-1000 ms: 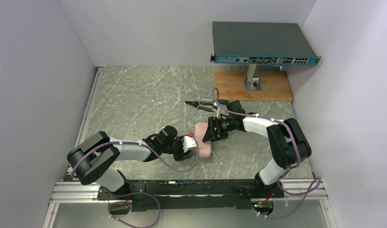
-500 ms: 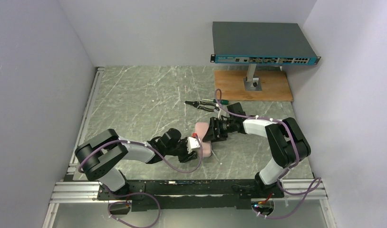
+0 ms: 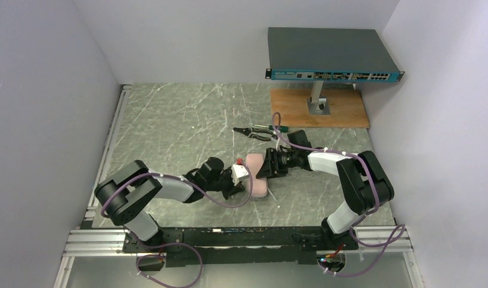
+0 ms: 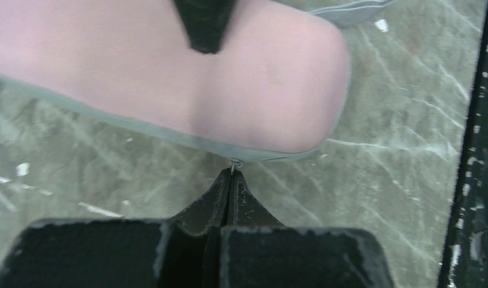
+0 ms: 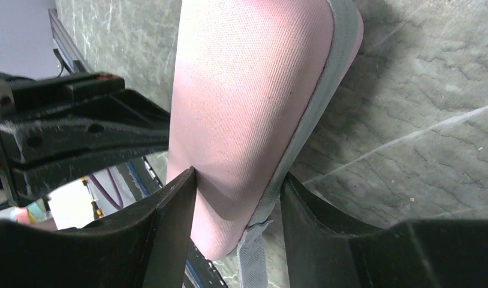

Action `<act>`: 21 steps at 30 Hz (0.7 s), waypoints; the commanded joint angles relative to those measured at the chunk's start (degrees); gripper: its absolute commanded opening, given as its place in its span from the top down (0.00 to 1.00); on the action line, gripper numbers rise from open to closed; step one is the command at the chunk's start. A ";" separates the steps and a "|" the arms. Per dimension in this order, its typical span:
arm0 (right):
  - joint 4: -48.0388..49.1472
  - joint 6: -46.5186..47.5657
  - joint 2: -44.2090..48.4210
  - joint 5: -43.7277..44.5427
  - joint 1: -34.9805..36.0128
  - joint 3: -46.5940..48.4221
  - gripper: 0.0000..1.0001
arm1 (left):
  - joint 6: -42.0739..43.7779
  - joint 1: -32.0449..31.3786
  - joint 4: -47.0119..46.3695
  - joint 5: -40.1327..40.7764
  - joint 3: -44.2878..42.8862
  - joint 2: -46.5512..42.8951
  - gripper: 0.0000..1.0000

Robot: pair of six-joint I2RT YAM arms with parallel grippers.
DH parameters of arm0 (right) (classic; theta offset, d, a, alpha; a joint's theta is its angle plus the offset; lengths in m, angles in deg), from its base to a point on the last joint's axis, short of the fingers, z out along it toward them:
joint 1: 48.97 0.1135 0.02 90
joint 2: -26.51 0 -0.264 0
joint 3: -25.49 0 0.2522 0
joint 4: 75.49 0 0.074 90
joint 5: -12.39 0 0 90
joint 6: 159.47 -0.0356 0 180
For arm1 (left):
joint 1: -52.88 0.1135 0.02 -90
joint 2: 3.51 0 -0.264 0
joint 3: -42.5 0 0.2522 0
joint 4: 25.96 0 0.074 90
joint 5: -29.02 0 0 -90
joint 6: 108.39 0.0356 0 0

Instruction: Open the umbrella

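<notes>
Since the umbrella itself shows in no view, it is most likely shut inside the plump pink pouch (image 3: 259,187) lying on the table (image 3: 169,132), near the middle and just beyond the arm bases. What the pouch holds cannot be seen. Its grey zip band (image 5: 316,102) runs round the edge and looks closed wherever it shows. The left gripper (image 4: 231,175) has its fingers pressed together, pinching the small metal zip pull (image 4: 232,163) at the pouch's left edge. The right gripper (image 5: 238,192) clamps the pouch from the right, one finger on the pink cloth and the other against the zip band. The pouch looks soft and light, so it should bunch or slide unless pinned while the zip is drawn. A folded umbrella inside should feel stiff lengthwise and is best taken by its handle.
</notes>
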 commanded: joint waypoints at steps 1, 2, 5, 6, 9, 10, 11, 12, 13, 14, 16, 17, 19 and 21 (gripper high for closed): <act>-2.99 5.30 -0.63 3.29 0.26 -0.51 1.00 | 1.08 3.43 0.14 0.93 -0.95 -1.86 1.00; -3.22 6.17 -0.71 2.92 0.23 -0.59 1.00 | 1.53 3.85 0.36 1.13 -1.18 -1.71 1.00; -4.18 7.94 -1.24 1.51 0.25 -0.29 1.00 | 2.61 5.04 1.43 1.65 -3.18 -0.12 1.00; -4.57 8.58 -1.38 1.07 0.29 -0.08 1.00 | 2.60 5.63 1.43 1.57 -3.80 0.45 1.00; -6.04 10.25 -1.60 0.49 0.36 0.55 1.00 | 1.67 7.59 0.96 1.32 -5.33 2.20 1.00; -6.74 11.10 -1.66 0.26 0.33 0.79 1.00 | 1.13 8.34 0.69 1.22 -5.77 2.73 1.00; -7.29 11.63 -1.81 -0.16 0.35 0.98 1.00 | 0.68 9.19 0.59 0.96 -6.19 3.22 1.00; -8.02 12.53 -2.02 -0.49 0.38 1.40 1.00 | 0.26 10.15 0.43 0.45 -6.55 3.60 1.00; -8.76 13.33 -2.29 -0.80 0.37 2.00 1.00 | 0.03 10.84 0.20 -0.07 -6.76 3.97 1.00; -9.57 14.08 -2.51 -0.65 0.39 2.71 1.00 | -0.09 11.55 0.12 -0.18 -7.05 4.23 1.00; -11.57 15.89 -2.97 -0.39 0.36 4.37 1.00 | 0.19 12.71 -0.28 -0.33 -7.70 4.61 1.00; -12.47 16.74 -3.34 -0.15 0.40 5.23 1.00 | 0.13 13.45 -0.57 -0.56 -8.21 4.79 1.00; -14.65 18.57 -4.61 -0.04 0.52 6.95 1.00 | -0.85 15.13 -0.57 -1.61 -9.71 5.58 1.00; -17.97 21.71 -7.10 -0.51 0.62 9.41 1.00 | -1.70 16.40 0.60 -1.95 -11.42 6.15 1.00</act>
